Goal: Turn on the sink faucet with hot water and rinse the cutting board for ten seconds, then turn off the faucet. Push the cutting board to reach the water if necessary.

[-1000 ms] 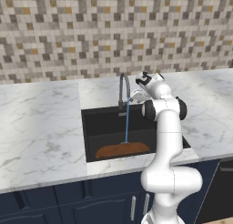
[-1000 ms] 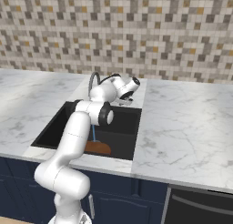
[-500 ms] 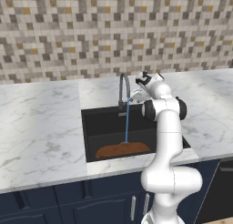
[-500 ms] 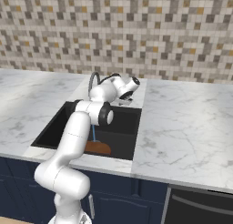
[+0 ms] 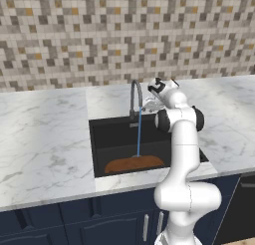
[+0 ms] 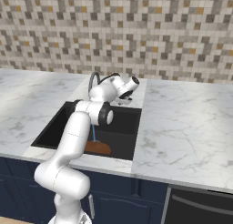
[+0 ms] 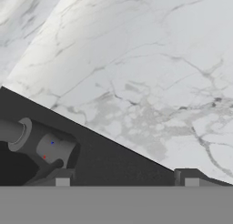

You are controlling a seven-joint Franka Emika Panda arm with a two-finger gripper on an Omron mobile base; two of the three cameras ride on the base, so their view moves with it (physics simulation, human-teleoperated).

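**Sink station: board just in front of running stream**

Cutting board (image 5: 133,164): flat on the sink (image 5: 107,139) floor, against the front wall, just in front of the water (image 5: 139,134) falling from the sink faucet (image 5: 135,97). Gripper (image 5: 151,104): up at the sink's back edge, just right of the faucet base, well above the board; fingers (image 7: 62,178) spread apart, pinching nothing.

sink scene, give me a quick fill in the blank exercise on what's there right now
1. The water falls from the sink faucet onto the ____.
2. The cutting board lies inside the ____.
3. The colour of the stream is ____.
4. The gripper is beside the ____.

Missing words: sink floor; sink; blue; sink faucet
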